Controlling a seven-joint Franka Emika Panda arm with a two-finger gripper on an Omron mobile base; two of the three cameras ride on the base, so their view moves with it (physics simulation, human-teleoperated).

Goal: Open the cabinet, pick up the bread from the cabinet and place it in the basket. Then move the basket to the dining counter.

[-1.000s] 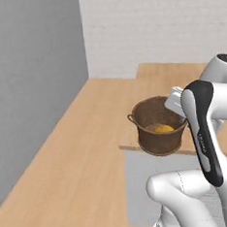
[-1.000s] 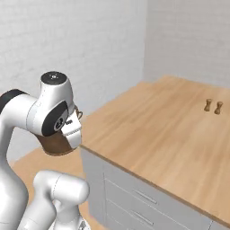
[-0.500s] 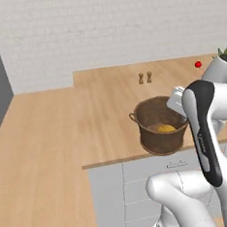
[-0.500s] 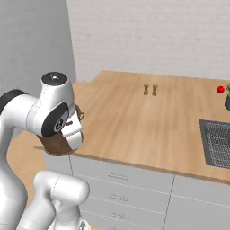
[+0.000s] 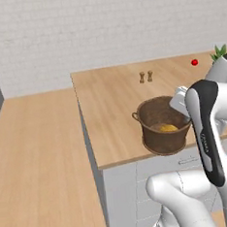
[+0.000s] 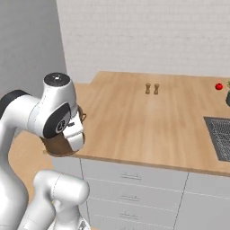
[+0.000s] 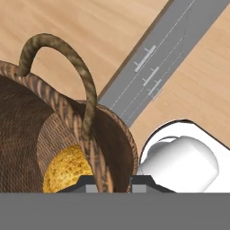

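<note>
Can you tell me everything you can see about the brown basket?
The basket is round, brown and woven, shaped like a bucket, with small loop handles at its rim. It stays upright and holds the golden bread at its bottom. In the hand view the end effector sits astride its wall just under one handle, with the wood counter beneath.

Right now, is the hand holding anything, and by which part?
The basket, by its rim: in the hand view the hand straddles the woven wall just below one loop handle. The bread lies inside.
</note>
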